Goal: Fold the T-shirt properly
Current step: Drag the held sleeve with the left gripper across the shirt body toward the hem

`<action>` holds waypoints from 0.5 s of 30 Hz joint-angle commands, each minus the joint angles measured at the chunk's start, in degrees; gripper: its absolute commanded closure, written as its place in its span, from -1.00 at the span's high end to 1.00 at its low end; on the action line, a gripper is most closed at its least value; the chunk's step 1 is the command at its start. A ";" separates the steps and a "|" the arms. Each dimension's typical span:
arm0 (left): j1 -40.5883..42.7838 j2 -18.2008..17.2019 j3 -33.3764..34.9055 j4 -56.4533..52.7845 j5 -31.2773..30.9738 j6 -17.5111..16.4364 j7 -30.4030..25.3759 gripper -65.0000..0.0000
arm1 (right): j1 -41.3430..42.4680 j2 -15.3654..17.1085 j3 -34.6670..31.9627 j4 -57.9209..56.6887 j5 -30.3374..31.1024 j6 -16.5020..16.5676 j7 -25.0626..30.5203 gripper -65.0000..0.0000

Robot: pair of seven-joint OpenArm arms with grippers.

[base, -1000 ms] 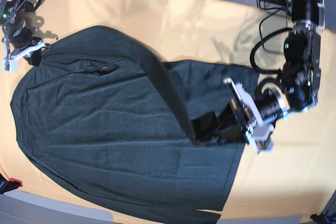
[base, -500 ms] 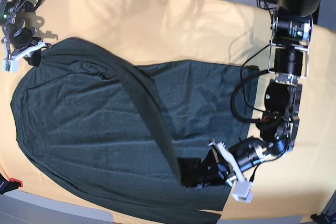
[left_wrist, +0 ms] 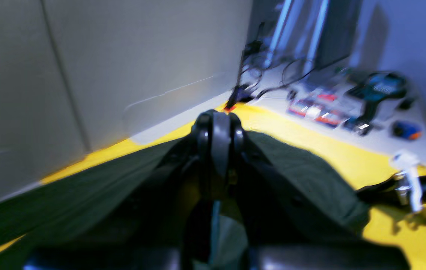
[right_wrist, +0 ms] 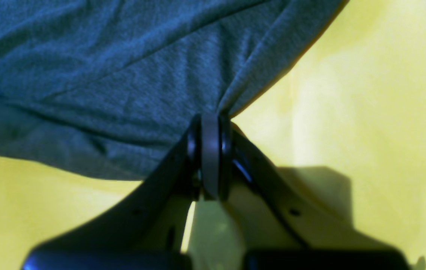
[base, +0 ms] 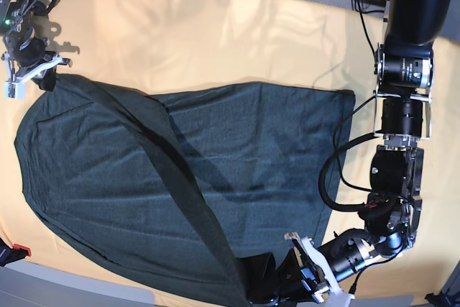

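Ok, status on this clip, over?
Left gripper shut on dark charcoal-green knit T-shirt. Right gripper shut on its far edge. Fold unfinished. No obstruction seen.

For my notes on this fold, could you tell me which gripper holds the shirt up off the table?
Both: the left gripper lifts a taut band of the shirt at the near edge. The right gripper holds its corner up at the far side.

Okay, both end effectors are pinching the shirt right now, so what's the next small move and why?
Probably lower the left end effector a little further toward the near table edge and lay its fold flat. It is shut on the T-shirt, and a raised band of fabric runs taut from it to the right end effector, shut on the far corner, so that strip hasn't settled onto the yellow cloth.
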 commanded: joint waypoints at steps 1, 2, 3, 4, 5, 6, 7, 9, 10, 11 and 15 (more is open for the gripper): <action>-2.34 0.13 -0.37 0.83 -0.81 -0.32 -3.30 -1.00 | -0.02 0.94 0.28 0.68 -0.46 -0.17 0.00 -1.00; -2.36 0.20 -0.37 0.83 0.33 -0.32 -4.33 -1.00 | -0.02 0.94 0.28 0.68 -0.48 -0.20 -0.02 -1.00; -2.49 0.26 -0.37 0.83 1.53 -0.32 -5.27 -1.00 | -0.02 0.94 0.28 0.68 -0.46 -0.20 0.00 -1.00; -2.54 0.33 -0.37 0.83 2.91 -0.32 -5.92 -1.00 | -0.02 0.94 0.28 0.68 -0.48 -0.20 -0.02 -1.00; -2.64 0.37 -0.37 0.83 3.98 -0.32 -6.56 -1.00 | -0.02 0.94 0.28 0.68 -0.48 -0.20 -0.02 -1.00; -2.71 0.52 -0.37 0.83 4.79 -0.32 -7.06 -1.00 | -0.02 0.94 0.28 0.68 -0.48 -0.20 0.00 -1.00; -2.80 0.61 -0.39 0.83 5.31 -0.32 -7.28 -1.00 | -0.02 0.94 0.28 0.68 -0.46 -0.20 0.00 -1.00; -2.80 0.66 -0.37 0.83 5.44 -0.32 -7.54 -1.00 | -0.02 0.94 0.28 0.68 -0.46 -0.20 -0.02 -1.00; -2.80 0.63 -0.39 0.83 5.49 -0.28 -7.56 -1.00 | -0.02 0.94 0.28 0.68 -0.46 -0.20 -0.02 -1.00; -2.80 0.66 -0.39 0.83 5.77 0.02 -7.61 -1.00 | -0.02 0.94 0.28 0.68 -0.46 -0.20 -0.02 -1.00; -2.93 0.63 -0.37 0.83 10.25 1.86 -11.28 -1.00 | -0.02 0.94 0.28 0.68 -0.48 -0.20 -0.02 -1.00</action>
